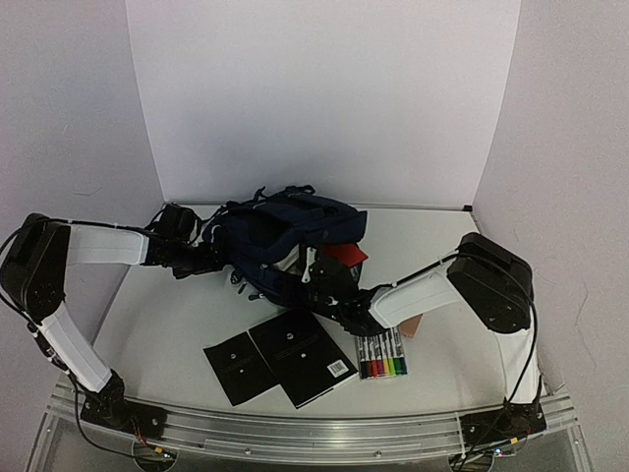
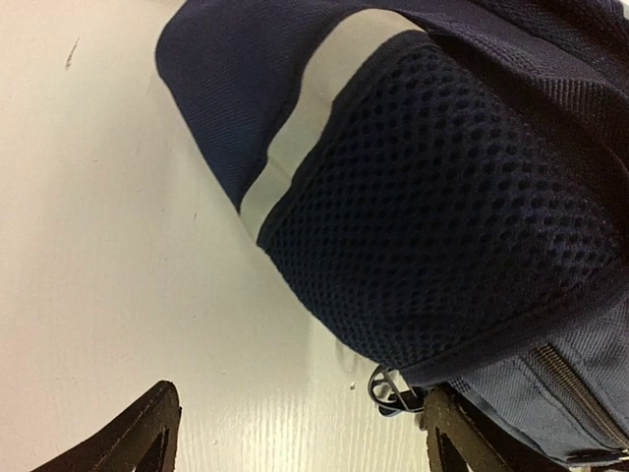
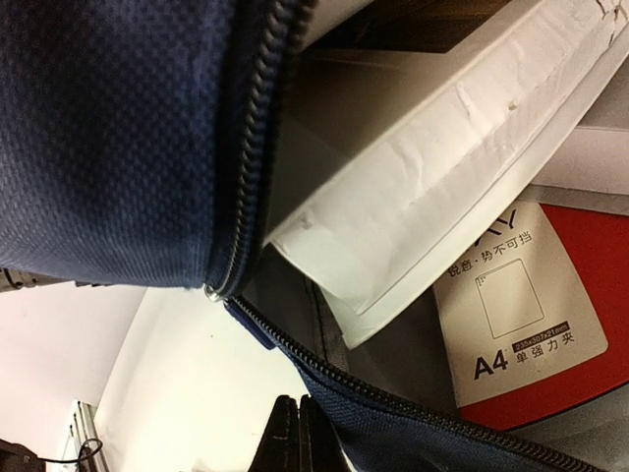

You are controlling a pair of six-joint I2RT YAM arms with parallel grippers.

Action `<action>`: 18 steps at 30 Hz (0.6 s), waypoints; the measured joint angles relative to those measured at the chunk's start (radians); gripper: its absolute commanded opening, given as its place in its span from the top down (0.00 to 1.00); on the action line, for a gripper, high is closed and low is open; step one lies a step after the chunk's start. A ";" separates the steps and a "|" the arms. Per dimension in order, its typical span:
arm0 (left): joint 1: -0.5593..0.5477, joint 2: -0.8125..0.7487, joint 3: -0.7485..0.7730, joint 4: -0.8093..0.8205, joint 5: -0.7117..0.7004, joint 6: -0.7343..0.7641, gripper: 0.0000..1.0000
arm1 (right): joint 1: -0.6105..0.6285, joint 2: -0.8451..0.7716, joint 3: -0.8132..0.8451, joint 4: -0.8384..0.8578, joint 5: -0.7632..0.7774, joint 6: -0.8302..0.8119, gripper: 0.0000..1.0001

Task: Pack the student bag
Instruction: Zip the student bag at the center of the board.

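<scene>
From above: the student bag [image 1: 290,236] lay rear-centre on the table [image 1: 157,324], notebooks [image 1: 280,362] and markers [image 1: 381,356] outside it. Left wrist: the left gripper [image 2: 305,447] was spread wide beside the mesh pocket [image 2: 442,197]. Right wrist: the right gripper [image 3: 300,438] was pressed together at the zip [image 3: 246,147] mouth, which probably needed holding wide.

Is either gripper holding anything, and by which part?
Left gripper is open, holding nothing. Right gripper is shut at the zip of the bag; whether it pinches fabric cannot be told.

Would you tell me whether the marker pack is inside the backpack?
No, the marker pack lies on the table beside the black notebooks, outside the backpack.
</scene>
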 measured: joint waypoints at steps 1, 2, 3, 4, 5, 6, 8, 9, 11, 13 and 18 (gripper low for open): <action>0.000 0.014 0.007 0.009 0.007 0.007 0.14 | 0.001 -0.002 0.000 -0.004 0.001 -0.001 0.99; 0.000 0.025 0.013 0.020 0.014 0.014 0.14 | 0.001 -0.006 -0.001 -0.009 0.003 -0.003 0.99; 0.000 0.035 0.020 0.032 0.023 0.023 0.14 | 0.001 -0.009 -0.002 -0.014 0.004 -0.004 0.99; 0.000 0.040 0.023 0.042 0.030 0.029 0.14 | 0.001 -0.010 -0.002 -0.016 0.007 -0.007 0.99; 0.000 0.045 0.025 0.054 0.038 0.034 0.13 | 0.002 -0.013 -0.002 -0.019 0.009 -0.009 0.99; 0.000 0.048 0.026 0.065 0.045 0.037 0.14 | 0.002 -0.014 -0.002 -0.022 0.012 -0.010 0.99; 0.000 0.053 0.026 0.077 0.049 0.046 0.17 | 0.002 -0.016 -0.002 -0.028 0.016 -0.013 0.99; 0.000 0.055 0.026 0.083 0.046 0.048 0.22 | 0.002 -0.017 -0.002 -0.030 0.017 -0.014 0.99; 0.000 0.064 0.031 0.086 0.038 0.053 0.38 | 0.004 -0.021 -0.006 -0.036 0.018 -0.016 0.99; -0.003 0.079 0.048 0.084 0.029 0.061 0.61 | 0.006 -0.024 -0.008 -0.041 0.020 -0.019 0.98; -0.008 0.101 0.077 0.115 0.038 0.077 0.99 | 0.014 -0.030 -0.018 -0.052 0.030 -0.036 0.86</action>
